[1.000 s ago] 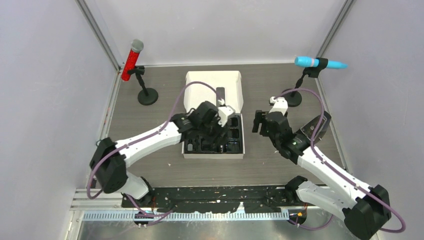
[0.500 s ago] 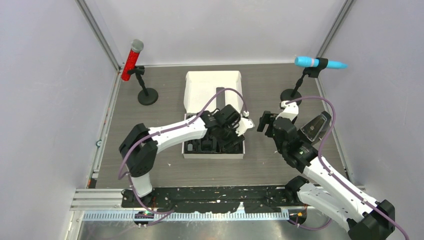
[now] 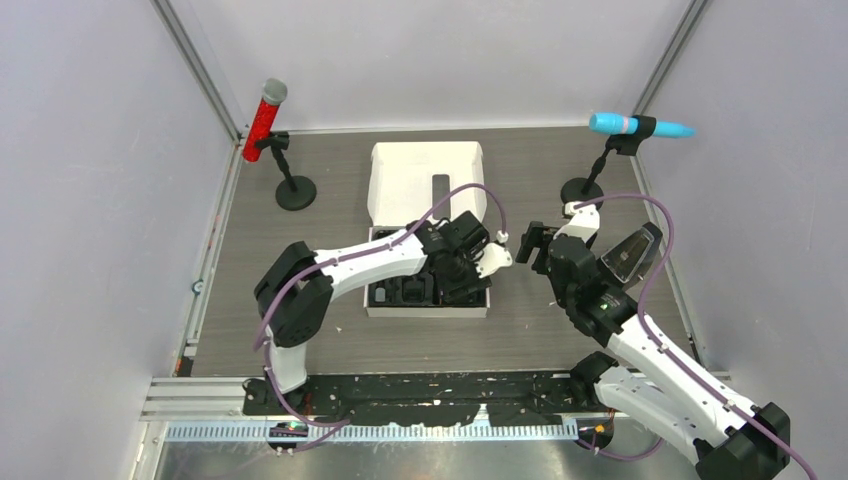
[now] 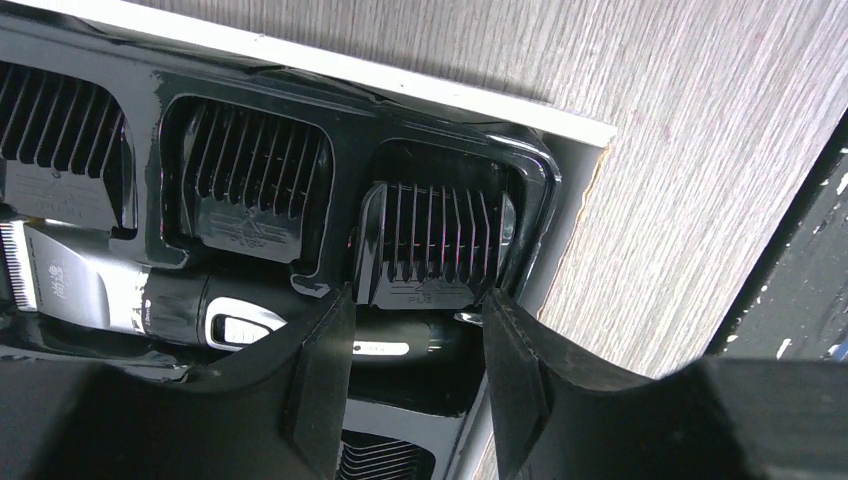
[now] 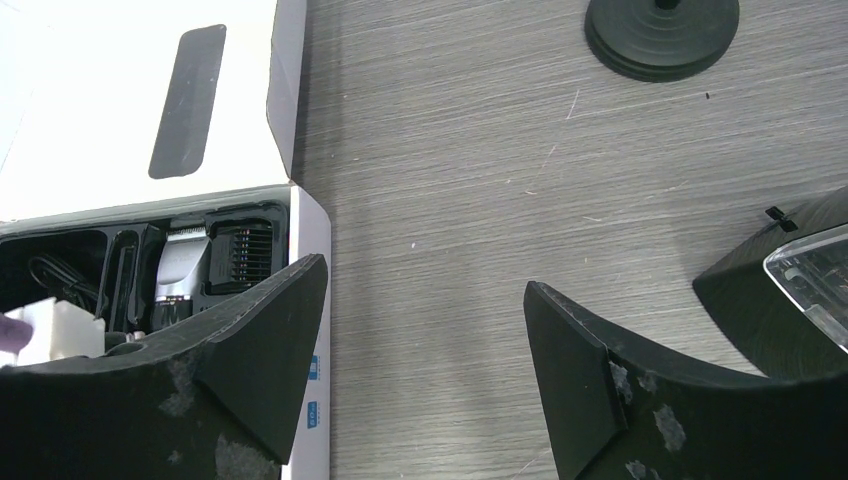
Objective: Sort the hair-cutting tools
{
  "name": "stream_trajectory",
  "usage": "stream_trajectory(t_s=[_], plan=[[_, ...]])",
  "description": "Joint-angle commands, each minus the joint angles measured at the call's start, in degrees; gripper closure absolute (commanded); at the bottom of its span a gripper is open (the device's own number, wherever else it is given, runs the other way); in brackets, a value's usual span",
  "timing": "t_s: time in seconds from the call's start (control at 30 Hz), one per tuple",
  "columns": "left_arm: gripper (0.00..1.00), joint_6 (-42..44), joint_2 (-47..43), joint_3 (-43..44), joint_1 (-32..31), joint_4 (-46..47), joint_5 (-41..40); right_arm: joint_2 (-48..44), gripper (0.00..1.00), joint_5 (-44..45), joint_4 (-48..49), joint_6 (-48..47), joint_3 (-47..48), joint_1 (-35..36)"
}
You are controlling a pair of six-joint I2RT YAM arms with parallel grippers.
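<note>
A white box [image 3: 425,180] lies open mid-table, its black moulded tray [image 3: 400,295] nearest me. In the tray, the black-and-silver clipper [image 4: 180,305] lies front to back, with comb attachments [image 4: 255,180] in pockets beside it. My left gripper [image 4: 415,300] is over the tray's right end [image 3: 470,280], shut on a black comb attachment [image 4: 430,250] by its base, at the right-end pocket. My right gripper [image 5: 425,275] stands open over bare table just right of the box [image 3: 530,245], holding nothing. The clipper's silver head [image 5: 180,265] shows at the left of the right wrist view.
A red microphone [image 3: 265,120] on a stand [image 3: 295,192] is at the back left. A blue microphone [image 3: 640,126] with a round base [image 5: 660,35] is at the back right. A black object with a clear cover [image 3: 630,252] sits right of my right arm. Grey walls enclose the table.
My left arm came down over the tray's right end, its jaws staying the same width. My right gripper shifted slightly away from the box and opened a little wider.
</note>
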Motion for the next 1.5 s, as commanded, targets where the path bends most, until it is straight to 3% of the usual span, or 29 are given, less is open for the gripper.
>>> stream_trajectory(t_s=[0.0,0.4,0.63,0.8,1.0,1.23,1.47], plan=[[0.58,2.65,0.35,1.72,-1.89,-1.14,1.69,-0.84,0.18,0.71,3.2,0.22,-0.11,-0.06],[0.35,3.17,-0.5,1.57,-3.12,-0.13,0.73,-0.42,0.18,-1.23,3.5,-0.09,0.09,-0.06],[0.31,1.82,-5.18,-1.17,-3.12,3.08,-0.77,-0.04,0.18,-3.5,3.46,-1.42,0.83,-0.06],[0.3,-5.25,-13.67,-7.81,-1.59,11.04,-3.14,1.63,0.18,-8.56,2.0,-3.54,3.0,-0.06],[0.31,-19.39,-25.47,-17.26,5.57,19.07,-2.84,4.6,0.22,-15.22,-2.53,-4.49,5.89,-0.06],[0.32,-34.23,-38.46,-25.85,16.4,17.87,-8.51,10.72,0.32,-22.05,-5.12,-3.46,8.38,1.41],[0.32,-43.11,-47.97,-36.25,28.72,14.44,-11.31,17.88,0.24,-22.08,-4.78,-3.97,11.4,0.95]])
